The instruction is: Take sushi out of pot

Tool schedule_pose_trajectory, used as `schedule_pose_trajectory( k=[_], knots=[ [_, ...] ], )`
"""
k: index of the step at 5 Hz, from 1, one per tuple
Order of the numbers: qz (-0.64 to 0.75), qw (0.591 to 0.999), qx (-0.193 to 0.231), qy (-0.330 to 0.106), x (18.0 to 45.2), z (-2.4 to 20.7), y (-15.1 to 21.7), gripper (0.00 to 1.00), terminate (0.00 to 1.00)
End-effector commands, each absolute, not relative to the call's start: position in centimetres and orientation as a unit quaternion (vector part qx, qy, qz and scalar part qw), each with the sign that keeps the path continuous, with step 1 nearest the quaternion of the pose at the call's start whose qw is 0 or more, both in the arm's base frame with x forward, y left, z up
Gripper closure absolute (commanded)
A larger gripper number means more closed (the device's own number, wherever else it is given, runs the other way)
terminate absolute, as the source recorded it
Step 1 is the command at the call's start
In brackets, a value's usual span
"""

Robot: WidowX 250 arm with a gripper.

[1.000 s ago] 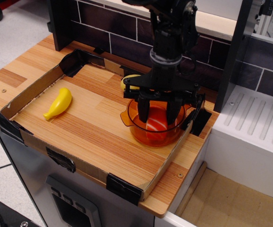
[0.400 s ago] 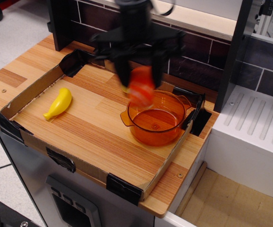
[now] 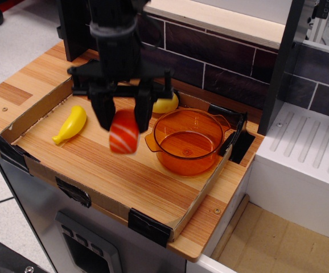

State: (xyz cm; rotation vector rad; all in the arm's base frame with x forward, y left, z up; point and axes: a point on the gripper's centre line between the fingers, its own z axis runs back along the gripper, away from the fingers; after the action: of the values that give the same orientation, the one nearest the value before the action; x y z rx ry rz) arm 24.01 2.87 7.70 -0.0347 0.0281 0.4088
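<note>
The sushi [image 3: 124,132], red-orange with white stripes, hangs between my gripper's [image 3: 123,120] fingers above the wooden tray floor, left of the pot. The gripper is shut on it, pointing down. The translucent orange pot [image 3: 188,142] stands at the right of the tray and holds nothing that I can see. The sushi is clear of the pot's left handle.
A yellow banana-shaped toy [image 3: 71,125] lies at the tray's left. A round pale-yellow fruit [image 3: 166,104] sits behind the pot by the brick wall. The cardboard tray rim [image 3: 90,193] with black taped corners surrounds the floor. A white rack [image 3: 309,142] stands to the right.
The gripper rose out of the pot with the sushi and moved left across the tray. The pot stayed in place, now without the sushi. The pale-yellow fruit is uncovered.
</note>
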Motion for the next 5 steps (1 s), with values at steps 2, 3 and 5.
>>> schedule_pose_trajectory(
  k=[2, 3, 5],
  knots=[
    [0.186, 0.982, 0.038, -0.009, 23.5, 4.4, 6.8, 1.0, 0.0],
    [0.139, 0.989, 0.042, 0.013, 23.4, 3.0, 7.9, 1.0, 0.0],
    [0.102, 0.993, 0.062, 0.002, 23.3, 2.4, 8.2, 1.0, 0.0]
  ],
)
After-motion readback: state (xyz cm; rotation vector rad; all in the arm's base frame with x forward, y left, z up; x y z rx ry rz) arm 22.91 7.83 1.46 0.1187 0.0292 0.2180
